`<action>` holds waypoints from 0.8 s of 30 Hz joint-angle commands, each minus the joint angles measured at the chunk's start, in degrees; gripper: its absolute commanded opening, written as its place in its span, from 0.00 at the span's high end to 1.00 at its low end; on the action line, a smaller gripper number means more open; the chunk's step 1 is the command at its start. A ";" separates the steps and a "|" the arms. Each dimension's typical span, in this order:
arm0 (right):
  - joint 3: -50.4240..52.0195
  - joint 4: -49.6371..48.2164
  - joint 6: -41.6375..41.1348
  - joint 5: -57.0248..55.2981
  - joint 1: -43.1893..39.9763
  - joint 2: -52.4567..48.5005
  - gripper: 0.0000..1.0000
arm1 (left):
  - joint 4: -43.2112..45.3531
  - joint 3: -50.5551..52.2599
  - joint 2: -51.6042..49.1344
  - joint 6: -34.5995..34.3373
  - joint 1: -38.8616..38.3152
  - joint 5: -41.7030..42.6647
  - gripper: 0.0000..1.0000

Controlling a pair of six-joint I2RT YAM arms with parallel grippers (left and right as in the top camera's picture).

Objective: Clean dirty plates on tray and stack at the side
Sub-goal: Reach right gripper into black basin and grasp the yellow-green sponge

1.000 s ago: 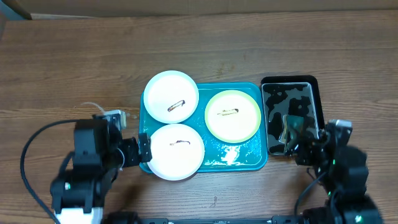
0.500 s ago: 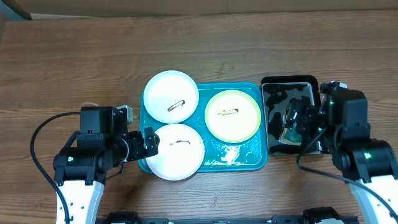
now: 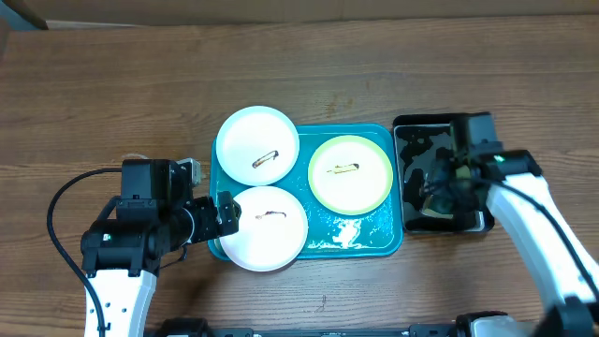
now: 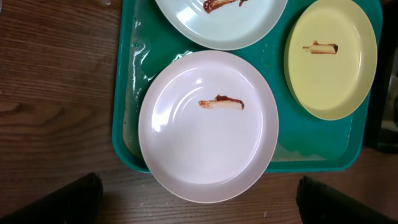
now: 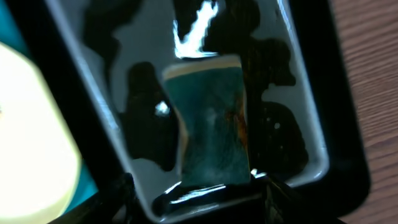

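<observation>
Right pincer point(image 5: 196, 193) is dropping towards the sponge point(image 5: 211, 118), seemingly unclamped; left pincer point(image 4: 202, 202) gapes wide.

The table point(image 3: 112, 84) is mid-brown wood with darker streaks of grain. The tray point(image 3: 374, 239) is teal-blue with pale glints across its wet surface. The far white plate point(image 3: 257, 140) looks faintly bluish in the left wrist view, and the near white plate point(image 3: 267, 227) faintly pink. The third plate point(image 3: 350, 173) is pale yellow-green. Each carries a small brown smear point(image 4: 221, 104), reddish at its darker end. The tub point(image 3: 430, 119) is black, its inside mottled with grey-white reflections. The sponge point(image 5: 211, 130) in it is dark teal-green with a cream top edge and a rusty brown streak on one side. The left arm point(image 3: 122, 253) and right arm point(image 3: 533, 215) are black and white.
</observation>
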State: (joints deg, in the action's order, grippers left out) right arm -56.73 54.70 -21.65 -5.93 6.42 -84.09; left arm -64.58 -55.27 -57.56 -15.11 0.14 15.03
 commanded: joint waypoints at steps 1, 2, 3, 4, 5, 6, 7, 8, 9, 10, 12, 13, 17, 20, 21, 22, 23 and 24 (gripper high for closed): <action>-1.40 -1.07 -1.18 -1.79 -0.17 -4.52 0.33 | 0.07 -1.46 -0.17 -0.76 0.20 1.11 0.00; -1.38 -1.53 -1.18 -1.79 -0.17 -5.84 0.36 | 0.07 -1.46 -0.17 -0.76 0.20 1.11 0.00; -1.36 -1.97 -1.18 -1.77 -0.15 -7.06 0.37 | 0.07 -1.46 -0.17 -0.76 0.20 1.11 0.00; -1.36 -2.45 -1.20 -1.77 -0.15 -8.33 0.38 | 0.07 -1.46 -0.17 -0.76 0.20 1.11 0.00; -1.36 -2.95 -1.20 -1.77 -0.15 -9.27 0.38 | 0.04 -1.46 -0.17 -0.76 0.20 1.11 0.00; -1.36 -3.58 -1.18 -1.77 -0.17 -10.32 0.38 | 0.07 -1.46 -0.17 -0.76 0.20 1.14 0.00; -1.36 -3.91 -1.16 -1.79 -0.15 -10.80 0.38 | 0.07 -1.46 -0.17 -0.76 0.20 1.14 0.00; -1.36 -4.20 -1.14 -1.84 -0.17 -11.30 0.38 | 0.07 -1.46 -0.17 -0.76 0.20 1.11 0.00; -1.36 -4.46 -1.16 -2.01 -0.15 -11.67 0.39 | 0.07 -1.46 -0.17 -0.76 0.22 1.11 0.00; -1.36 -4.72 -1.16 -2.05 -0.17 -12.02 0.39 | 0.07 -1.46 -0.17 -0.76 0.20 1.11 0.00; -1.36 -4.98 -1.16 -2.56 -0.17 -12.66 0.40 | 0.07 -1.46 -0.17 -0.76 0.20 1.11 0.00; -1.36 -5.11 -1.16 -2.73 -0.17 -12.96 0.41 | 0.07 -1.46 -0.17 -0.76 0.20 1.11 0.00; -1.36 -5.38 -1.14 -3.15 -0.17 -13.75 0.44 | 0.07 -1.46 -0.17 -0.76 0.20 1.11 0.00; -1.36 -5.99 -1.14 -3.85 -0.17 -13.75 0.48 | 0.07 -1.46 -0.17 -0.76 0.20 1.11 0.00; -1.36 -6.12 -1.14 -3.93 -0.17 -13.75 0.51 | 0.07 -1.46 -0.17 -0.76 0.22 1.14 0.00; -1.36 -6.25 -1.16 -3.93 -0.17 -13.75 0.53 | 0.07 -1.46 -0.17 -0.76 0.20 1.14 0.00; -1.36 -6.25 -1.16 -3.91 -0.17 -13.75 0.54 | 0.07 -1.46 -0.17 -0.76 0.22 1.11 0.00; -1.36 -6.19 -1.14 -3.91 -0.17 -13.75 0.54 | 0.07 -1.46 -0.17 -0.79 0.20 1.14 0.00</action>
State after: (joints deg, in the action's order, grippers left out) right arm -56.73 48.88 -22.46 -9.04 6.42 -97.43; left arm -64.55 -55.27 -57.56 -15.11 0.14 15.03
